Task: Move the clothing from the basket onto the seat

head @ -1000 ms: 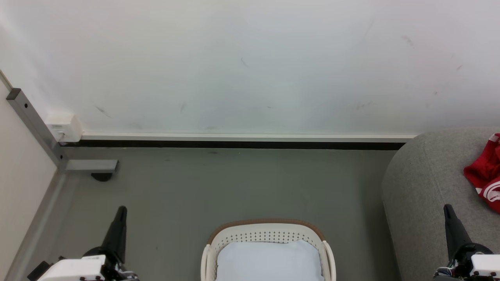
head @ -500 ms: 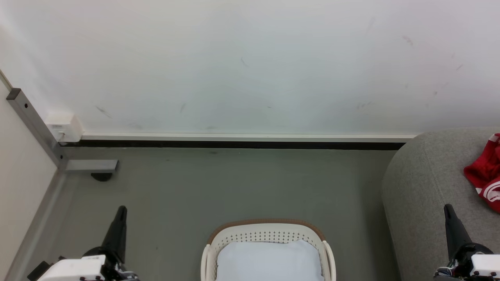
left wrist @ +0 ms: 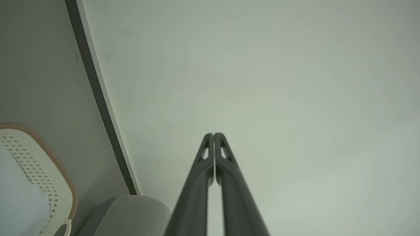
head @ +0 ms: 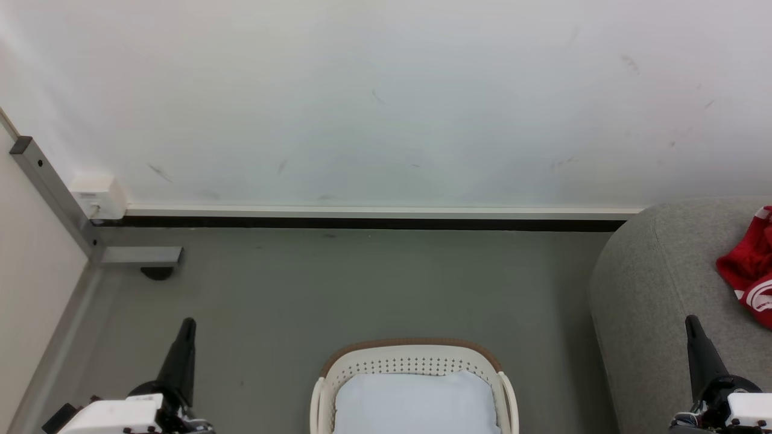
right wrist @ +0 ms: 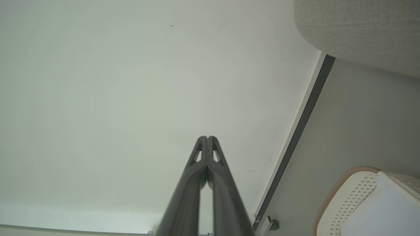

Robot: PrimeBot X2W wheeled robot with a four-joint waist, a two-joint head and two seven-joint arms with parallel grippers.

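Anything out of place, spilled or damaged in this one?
Nothing spilled or broken. The clothing lies bunched on the seat, cut off by the head view's edge; the basket stands upright on the floor, a pale pad inside. The wall carries faint scuffs. The left claw and right claw are shut, empty.

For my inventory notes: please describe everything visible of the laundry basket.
The basket is small, oval, seemingly white plastic, with rows of small holes in its wall and a brown rim. It stands upright on the grey floor, apart from the grey seat to its right. A plain pale pad lies inside it. The head view's bottom edge cuts off its near part.
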